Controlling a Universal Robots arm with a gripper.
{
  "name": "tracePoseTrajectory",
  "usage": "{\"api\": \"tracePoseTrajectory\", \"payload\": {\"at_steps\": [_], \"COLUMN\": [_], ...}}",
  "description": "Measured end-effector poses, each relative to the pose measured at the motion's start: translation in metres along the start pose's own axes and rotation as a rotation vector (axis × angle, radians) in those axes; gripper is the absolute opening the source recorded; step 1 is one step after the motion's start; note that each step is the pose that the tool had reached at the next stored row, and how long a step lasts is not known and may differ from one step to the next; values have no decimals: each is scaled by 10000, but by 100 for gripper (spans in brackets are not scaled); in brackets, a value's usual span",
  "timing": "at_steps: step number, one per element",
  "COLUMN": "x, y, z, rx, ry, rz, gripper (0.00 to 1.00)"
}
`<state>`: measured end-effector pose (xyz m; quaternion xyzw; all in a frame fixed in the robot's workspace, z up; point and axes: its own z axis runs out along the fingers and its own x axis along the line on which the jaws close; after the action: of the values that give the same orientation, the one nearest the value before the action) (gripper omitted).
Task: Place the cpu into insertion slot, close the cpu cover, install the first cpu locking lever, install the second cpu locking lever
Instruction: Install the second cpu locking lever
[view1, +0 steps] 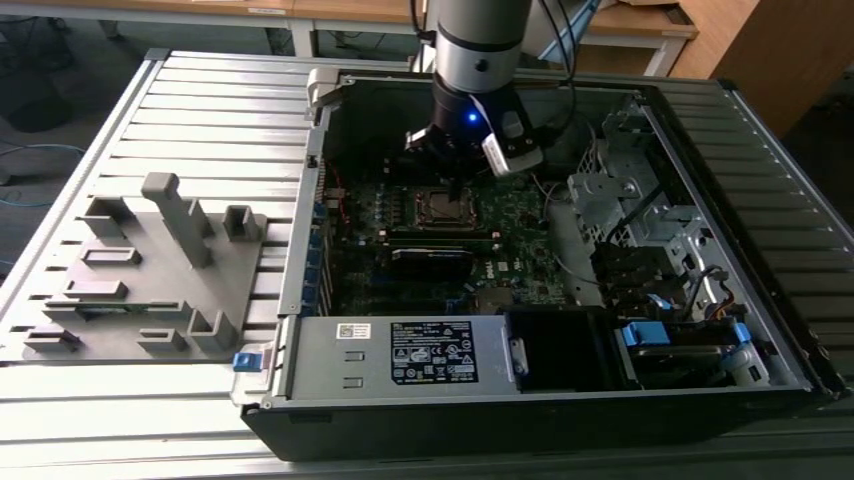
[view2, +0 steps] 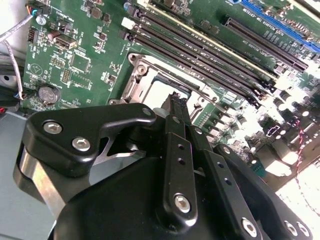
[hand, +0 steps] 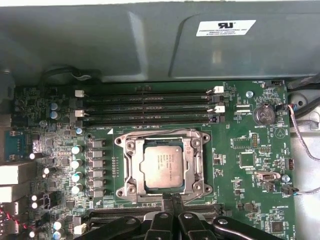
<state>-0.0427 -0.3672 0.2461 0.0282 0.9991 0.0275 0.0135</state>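
The cpu (hand: 165, 167), a silvery-grey square chip, lies flat in the insertion slot (view1: 441, 207) on the green motherboard. The cpu cover (hand: 132, 162), a thin metal frame, lies down around the chip, whose face shows through its window. My gripper (hand: 172, 199) is shut, its black fingertips pressed together, and I see nothing held between them. Its tip sits at the socket's edge, next to one bank of memory slots. The second wrist view has the gripper (view2: 176, 98) tip just over the frame beside the cpu (view2: 159, 91). From outside, the gripper (view1: 455, 185) hangs right above the socket.
Long black memory slots (hand: 145, 105) run beside the socket, with a coin battery (hand: 262, 114) nearby. The open computer case holds a power supply (view1: 400, 355) in front and a drive cage (view1: 627, 200) on the exterior view's right. A grey fixture (view1: 147, 270) stands on the table at the left.
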Motion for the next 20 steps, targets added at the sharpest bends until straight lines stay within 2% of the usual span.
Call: {"api": "tracePoseTrajectory", "payload": {"at_steps": [7,14,20], "x": [52,55,110], "y": [-9,-87,-103], "z": [1,-2,3], "rx": [2,0,-1], "ry": [1,0,0], "rz": [0,0,0], "gripper": [10,10,10]}}
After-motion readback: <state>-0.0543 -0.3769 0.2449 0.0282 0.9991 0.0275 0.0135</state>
